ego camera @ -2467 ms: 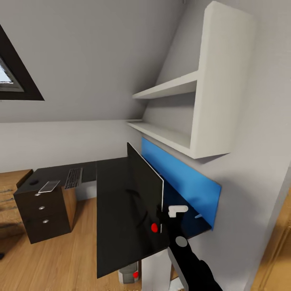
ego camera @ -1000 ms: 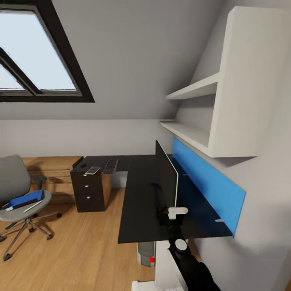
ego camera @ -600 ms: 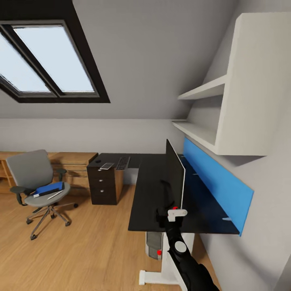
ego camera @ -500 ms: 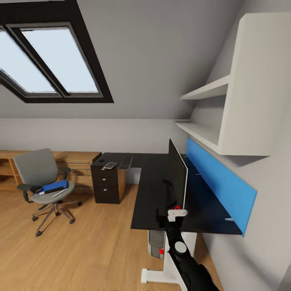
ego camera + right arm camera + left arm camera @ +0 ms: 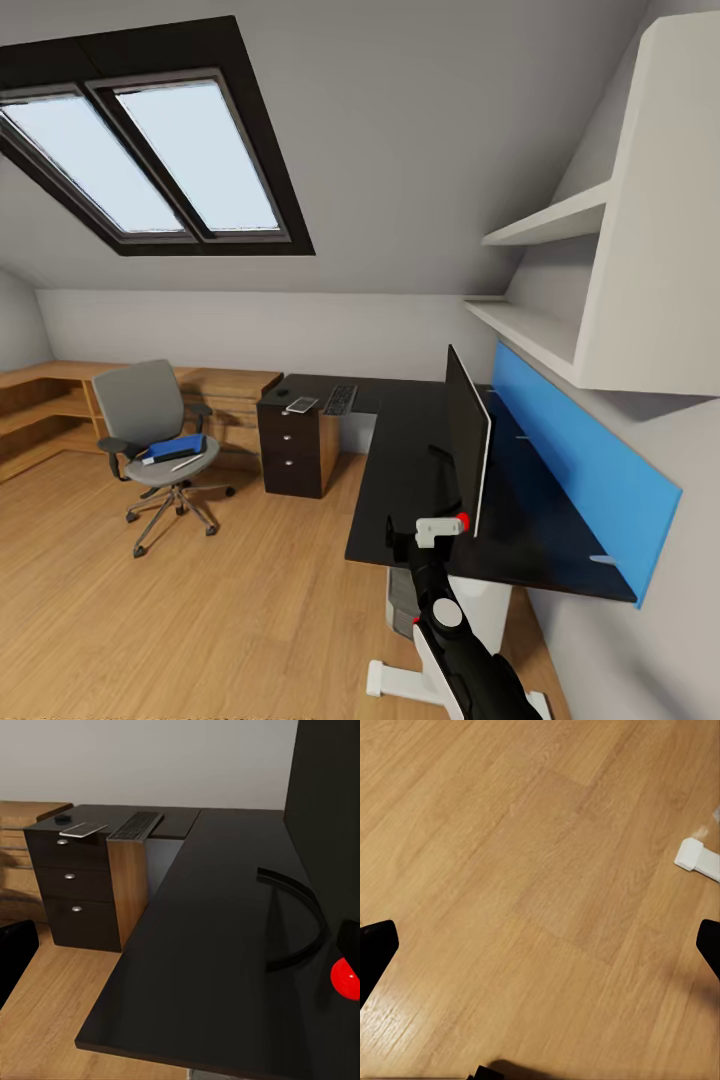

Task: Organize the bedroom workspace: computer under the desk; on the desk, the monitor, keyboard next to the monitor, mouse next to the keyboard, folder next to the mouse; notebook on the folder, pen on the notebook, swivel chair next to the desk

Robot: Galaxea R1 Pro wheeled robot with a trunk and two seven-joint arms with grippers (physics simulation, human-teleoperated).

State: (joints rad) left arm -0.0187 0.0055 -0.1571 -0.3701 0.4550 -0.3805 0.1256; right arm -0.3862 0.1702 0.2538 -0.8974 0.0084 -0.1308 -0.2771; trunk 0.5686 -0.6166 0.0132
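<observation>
Right wrist view: my right fingers (image 5: pixel 15 960) stand spread with nothing between them at the desk (image 5: pixel 217 967) edge, just before the monitor (image 5: pixel 466 435). Farther along the desk lies the keyboard (image 5: pixel 136 825). Well apart from the desk, the swivel chair (image 5: pixel 150 425) carries the folder (image 5: pixel 175 447). My left fingers (image 5: pixel 376 949) are spread over wooden floor (image 5: pixel 532 870).

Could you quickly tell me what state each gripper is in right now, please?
Left gripper: open, empty, over bare wooden floor.
Right gripper: open, empty, over the desk beside the monitor.
</observation>
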